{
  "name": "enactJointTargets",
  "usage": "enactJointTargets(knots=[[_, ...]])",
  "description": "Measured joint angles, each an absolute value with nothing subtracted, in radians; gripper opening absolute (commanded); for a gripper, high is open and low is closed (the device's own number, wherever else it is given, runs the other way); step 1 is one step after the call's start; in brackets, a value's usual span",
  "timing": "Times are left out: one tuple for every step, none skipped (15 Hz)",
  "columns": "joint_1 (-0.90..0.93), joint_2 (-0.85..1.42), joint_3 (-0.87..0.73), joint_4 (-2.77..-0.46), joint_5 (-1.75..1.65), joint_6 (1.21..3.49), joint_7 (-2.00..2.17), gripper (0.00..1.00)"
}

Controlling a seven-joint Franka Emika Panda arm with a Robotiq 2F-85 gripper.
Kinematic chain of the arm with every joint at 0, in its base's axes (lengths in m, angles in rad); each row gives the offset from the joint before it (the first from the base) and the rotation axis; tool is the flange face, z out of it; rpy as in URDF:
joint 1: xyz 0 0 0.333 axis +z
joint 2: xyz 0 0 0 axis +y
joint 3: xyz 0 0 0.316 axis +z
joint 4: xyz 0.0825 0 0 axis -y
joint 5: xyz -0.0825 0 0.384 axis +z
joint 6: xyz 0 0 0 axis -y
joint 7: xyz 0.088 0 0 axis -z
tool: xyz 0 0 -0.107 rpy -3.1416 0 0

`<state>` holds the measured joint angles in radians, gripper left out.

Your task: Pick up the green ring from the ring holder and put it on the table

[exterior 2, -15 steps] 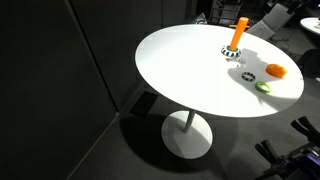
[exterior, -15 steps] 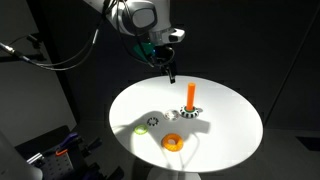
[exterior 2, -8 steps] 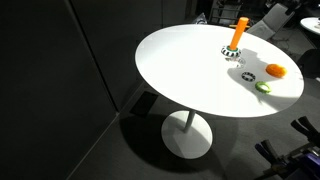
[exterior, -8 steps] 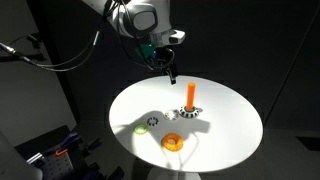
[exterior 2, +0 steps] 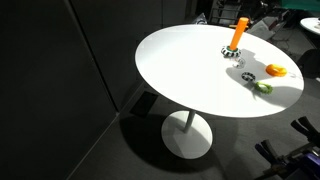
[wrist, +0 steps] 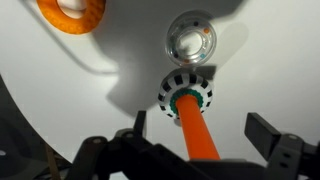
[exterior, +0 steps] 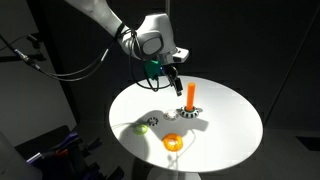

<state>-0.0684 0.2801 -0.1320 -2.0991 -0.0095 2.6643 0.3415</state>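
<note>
gripper (exterior: 174,80): fingers spread wide, empty, above holder (exterior: 190,101)
green ring (exterior: 141,127): on table (exterior: 228,125), apart from holder

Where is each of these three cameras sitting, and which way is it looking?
In an exterior view: high up, looking down on the table; arm and gripper show by the ring holder.
In an exterior view: farther off, sideways across the table; no arm clearly shows.
Wrist view: straight down the ring holder, fingers either side.
All share the orange ring.

Arm (exterior: 105,18) angled downward, wrist bent, claw (exterior: 172,82) pointing down, jaws spread apart.
</note>
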Motion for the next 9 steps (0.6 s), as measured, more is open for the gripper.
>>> enactJointTargets(knots=[[-0.063, 0.305, -0.138, -2.091, -0.012, 2.685, 0.351, 1.0], [-0.057, 0.328, -0.146, -2.082, -0.012, 2.702, 0.356, 1.0], [-0.049, 0.352, -0.155, -2.07, -0.012, 2.718, 0.362, 1.0], [-0.041, 0.375, -0.165, -2.057, -0.012, 2.73, 0.368, 1.0], [-0.033, 0.396, -0.175, -2.044, -0.012, 2.742, 0.372, 1.0], [-0.024, 0.416, -0.186, -2.032, -0.012, 2.755, 0.374, 1.0], [-0.014, 0.436, -0.198, -2.017, -0.012, 2.765, 0.376, 1.0], [-0.006, 0.456, -0.209, -2.003, -0.012, 2.771, 0.378, 1.0], [0.002, 0.476, -0.219, -1.988, -0.012, 2.775, 0.38, 1.0]])
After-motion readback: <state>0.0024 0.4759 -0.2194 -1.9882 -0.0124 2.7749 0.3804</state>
